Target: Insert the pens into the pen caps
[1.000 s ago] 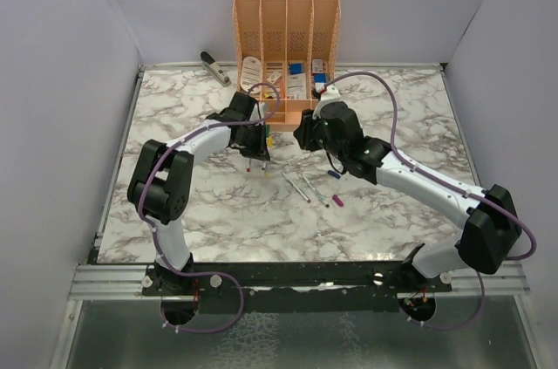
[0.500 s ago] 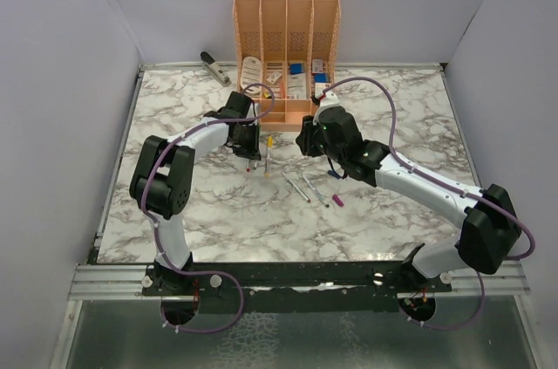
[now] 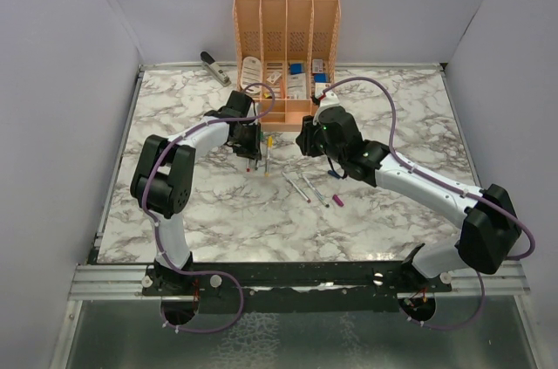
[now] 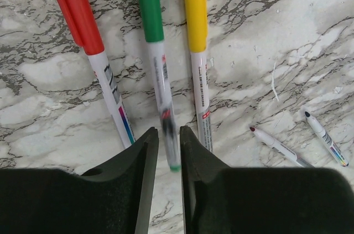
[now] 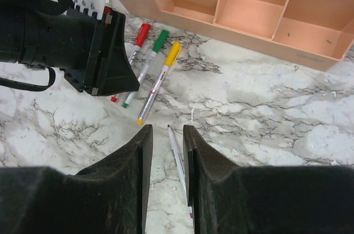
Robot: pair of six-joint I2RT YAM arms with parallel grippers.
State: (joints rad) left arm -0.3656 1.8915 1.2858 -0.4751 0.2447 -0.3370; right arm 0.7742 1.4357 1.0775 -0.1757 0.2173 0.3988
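Note:
Three capped pens lie side by side: red cap [image 4: 77, 7], green cap [image 4: 149, 1], yellow cap [image 4: 194, 13]. My left gripper [image 4: 169, 134] hovers over them, jaws a narrow gap apart around the blurred tail of the green-capped pen [image 4: 166, 101]; in the top view it [image 3: 254, 153] is beside the yellow-capped pen [image 3: 268, 153]. My right gripper [image 5: 167, 134] is open above an uncapped pen [image 5: 177, 154] on the marble. Two uncapped pens [image 3: 296, 186] [image 3: 315, 191] lie mid-table. A blue cap [image 3: 334, 174] and a purple cap [image 3: 338, 201] lie to their right.
A peach desk organizer [image 3: 286, 37] stands at the back centre, close behind both grippers; its compartments show in the right wrist view [image 5: 249, 13]. A black-and-silver stapler [image 3: 214, 68] lies at the back left. Grey walls enclose the marble table [image 3: 174, 203].
My left gripper has shifted slightly back and left, uncovering the yellow-capped pen on the table beside it. My right gripper has barely moved.

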